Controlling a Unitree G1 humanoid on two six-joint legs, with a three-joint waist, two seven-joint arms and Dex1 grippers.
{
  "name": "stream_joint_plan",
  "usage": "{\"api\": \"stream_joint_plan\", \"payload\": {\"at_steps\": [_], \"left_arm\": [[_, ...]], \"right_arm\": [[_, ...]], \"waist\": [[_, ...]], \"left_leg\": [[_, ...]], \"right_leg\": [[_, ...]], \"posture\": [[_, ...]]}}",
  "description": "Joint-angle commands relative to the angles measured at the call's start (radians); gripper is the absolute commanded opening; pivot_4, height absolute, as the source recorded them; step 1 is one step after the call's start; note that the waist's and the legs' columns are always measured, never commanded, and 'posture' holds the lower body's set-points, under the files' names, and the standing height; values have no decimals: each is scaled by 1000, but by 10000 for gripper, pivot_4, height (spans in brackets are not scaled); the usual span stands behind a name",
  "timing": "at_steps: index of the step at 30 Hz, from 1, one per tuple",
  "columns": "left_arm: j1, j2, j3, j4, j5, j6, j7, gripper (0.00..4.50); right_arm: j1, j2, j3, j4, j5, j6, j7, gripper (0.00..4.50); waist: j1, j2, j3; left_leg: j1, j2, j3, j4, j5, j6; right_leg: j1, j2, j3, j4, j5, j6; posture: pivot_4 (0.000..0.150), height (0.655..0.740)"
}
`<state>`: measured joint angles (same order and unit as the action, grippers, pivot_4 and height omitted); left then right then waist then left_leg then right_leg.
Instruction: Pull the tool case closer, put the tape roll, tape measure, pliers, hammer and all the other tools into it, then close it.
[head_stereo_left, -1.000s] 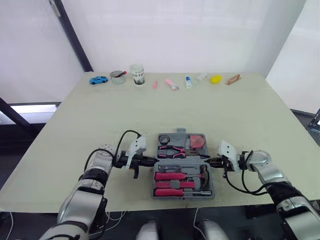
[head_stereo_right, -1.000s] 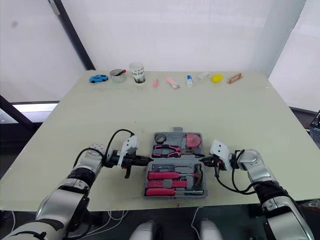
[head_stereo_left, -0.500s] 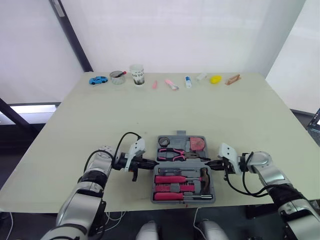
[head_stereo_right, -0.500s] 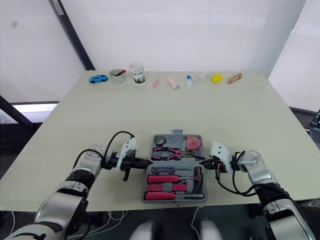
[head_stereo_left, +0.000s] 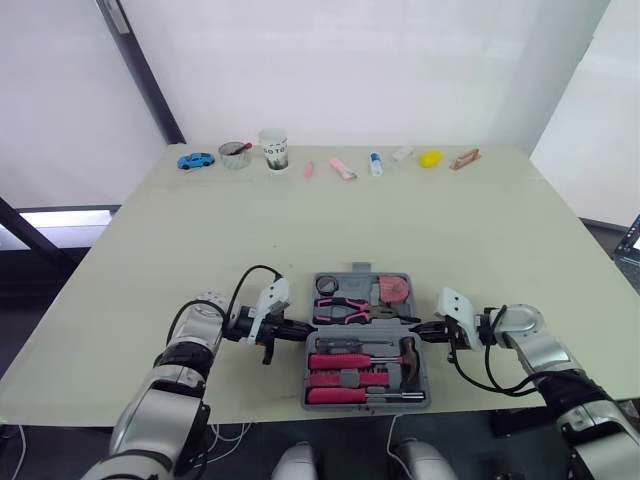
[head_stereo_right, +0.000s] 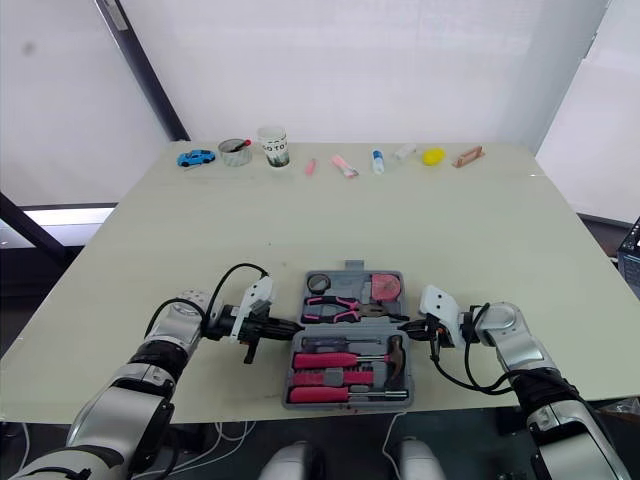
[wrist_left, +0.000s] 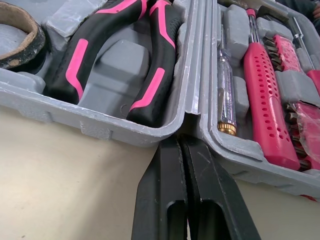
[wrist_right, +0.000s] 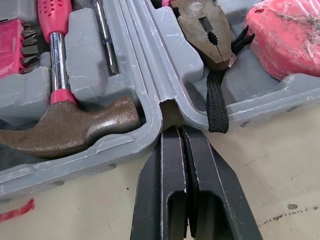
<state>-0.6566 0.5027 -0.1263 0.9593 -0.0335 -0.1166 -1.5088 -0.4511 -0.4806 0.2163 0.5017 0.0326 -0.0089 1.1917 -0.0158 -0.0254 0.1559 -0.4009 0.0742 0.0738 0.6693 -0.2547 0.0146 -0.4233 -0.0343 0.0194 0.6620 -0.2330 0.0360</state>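
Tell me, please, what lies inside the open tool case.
Far half of the tool case: tape roll, pliers, tape measure. Near half: hammer, pink-handled screwdrivers. Their moulded recesses beneath are covered.

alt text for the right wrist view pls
The right end effector, shut, sits at the hinge notch of the open grey tool case. A hammer lies in one half, pliers and a tape measure in the other.

Looks like a robotics test lab, not a home or a shop. Shows in the plain white sheeted backdrop (head_stereo_left: 350, 60), the black slanted pole (head_stereo_left: 140, 70) at its left, and the bare pale-beige worktop (head_stereo_left: 420, 230). Shows too in the unrelated small props lined along the far edge: blue toy car (head_stereo_left: 197, 160), printed white paper cup (head_stereo_left: 274, 149), yellow lump (head_stereo_left: 431, 158).
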Motion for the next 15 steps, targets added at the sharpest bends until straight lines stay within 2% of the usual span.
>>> {"api": "stream_joint_plan", "payload": {"at_steps": [1, 6, 10, 13, 14, 15], "left_arm": [[17, 2, -8, -17, 0, -17, -6, 638], [13, 39, 30, -19, -23, -60, 10, 638], [10, 63, 74, -55, -66, -70, 31, 638], [48, 75, 111, -181, -143, -9, -10, 0], [71, 77, 120, -248, -178, 38, -26, 0], [106, 80, 124, -335, -221, 113, -43, 0]], "right_arm": [[8, 4, -3, -36, 12, -37, -7, 401], [26, -46, -49, -41, 36, -45, -18, 401], [26, -71, -115, -36, 111, 6, -17, 401], [-5, -69, -166, -23, 155, 72, -44, 7858], [-16, -67, -175, -23, 164, 99, -52, 12538], [-31, -61, -184, -27, 181, 134, -56, 15400]], "waist": [[0, 0, 0], [1, 0, 0], [2, 0, 0], [0, 0, 0], [1, 0, 0], [-3, 0, 0]], "left_leg": [[0, 0, 0, 0, 0, 0], [0, 0, 0, 0, 0, 0], [0, 0, 0, 0, 0, 0], [0, 0, 0, 0, 0, 0], [0, 0, 0, 0, 0, 0], [0, 0, 0, 0, 0, 0]], "right_leg": [[0, 0, 0, 0, 0, 0], [0, 0, 0, 0, 0, 0], [0, 0, 0, 0, 0, 0], [0, 0, 0, 0, 0, 0], [0, 0, 0, 1, 0, 0], [0, 0, 0, 1, 0, 0]], "posture": [[1500, 7400], [1500, 7400], [1500, 7400], [1500, 7400], [1500, 7400], [1500, 7400]]}}
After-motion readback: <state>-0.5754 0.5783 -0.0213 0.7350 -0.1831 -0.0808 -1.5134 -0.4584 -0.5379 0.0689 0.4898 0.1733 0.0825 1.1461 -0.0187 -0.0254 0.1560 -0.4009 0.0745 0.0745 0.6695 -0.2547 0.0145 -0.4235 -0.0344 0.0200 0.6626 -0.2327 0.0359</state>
